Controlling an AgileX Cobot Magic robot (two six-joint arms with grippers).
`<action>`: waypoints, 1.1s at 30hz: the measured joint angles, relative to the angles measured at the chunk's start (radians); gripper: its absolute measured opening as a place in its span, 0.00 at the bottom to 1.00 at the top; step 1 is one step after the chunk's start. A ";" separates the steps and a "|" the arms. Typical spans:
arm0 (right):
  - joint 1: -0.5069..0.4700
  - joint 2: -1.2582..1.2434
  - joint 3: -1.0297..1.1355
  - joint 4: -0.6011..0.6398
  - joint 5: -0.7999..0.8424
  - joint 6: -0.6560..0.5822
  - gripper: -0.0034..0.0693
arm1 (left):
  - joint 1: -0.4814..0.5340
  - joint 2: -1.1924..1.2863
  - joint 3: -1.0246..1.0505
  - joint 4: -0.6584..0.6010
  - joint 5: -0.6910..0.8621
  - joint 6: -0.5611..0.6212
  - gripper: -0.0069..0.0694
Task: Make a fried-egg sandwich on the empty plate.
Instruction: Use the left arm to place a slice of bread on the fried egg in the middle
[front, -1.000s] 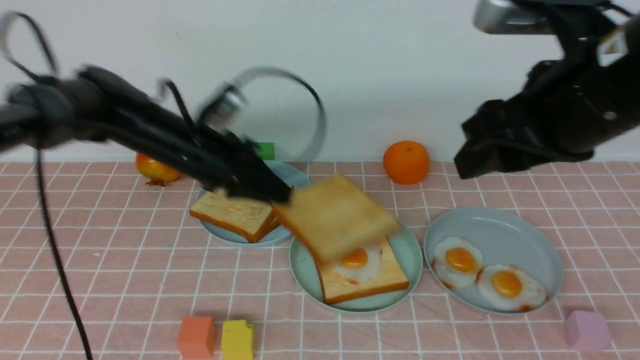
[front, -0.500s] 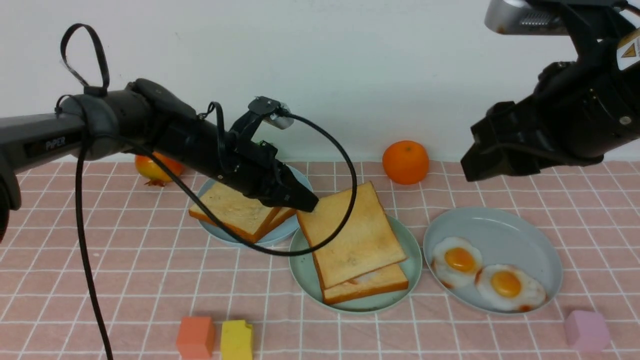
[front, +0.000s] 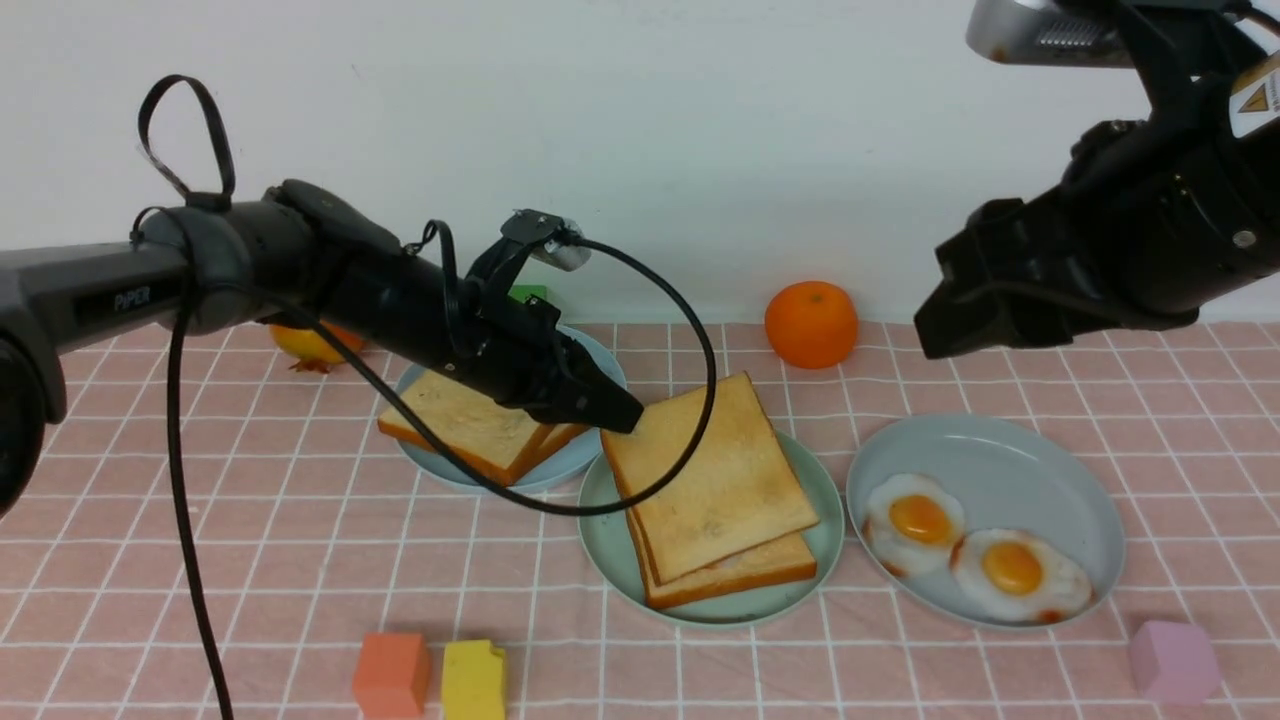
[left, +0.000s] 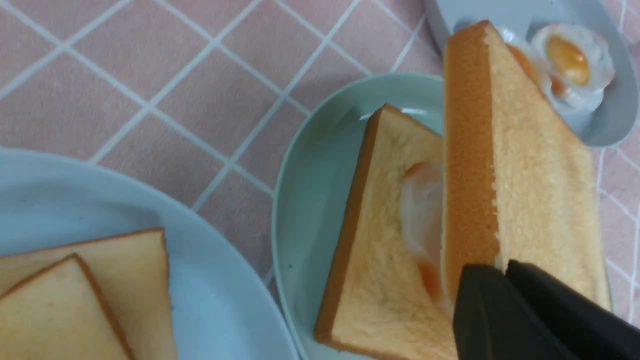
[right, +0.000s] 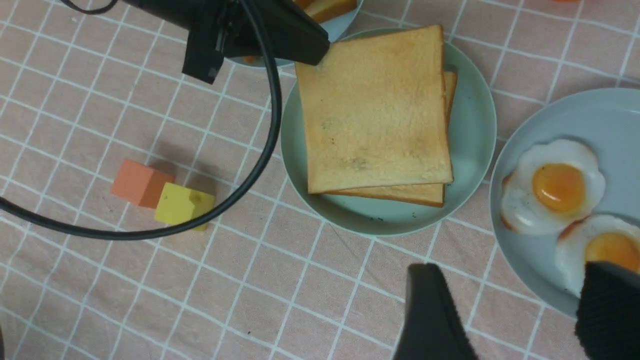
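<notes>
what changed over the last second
The left gripper swung the top toast slice down over the fried egg on the mint-green plate; it still holds the slice's back corner. The right gripper, spare toast and two spare eggs stayed put.

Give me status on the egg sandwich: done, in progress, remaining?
Done: the bottom toast and egg sit on the green plate. In hand: the left end effector grips a corner of the top toast, which covers the egg but is tilted up at that corner. Left: release and pull back so it lies flat. The right end effector hangs open, holding nothing.
</notes>
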 joint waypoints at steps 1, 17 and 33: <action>0.000 0.000 0.000 0.000 0.000 0.000 0.62 | 0.000 0.000 0.000 0.000 0.000 0.000 0.14; 0.000 0.000 0.000 0.000 0.000 0.026 0.62 | 0.000 0.000 0.000 0.004 -0.001 -0.041 0.16; 0.000 0.000 0.000 0.000 0.000 0.029 0.62 | 0.000 0.000 0.000 0.003 -0.003 -0.046 0.50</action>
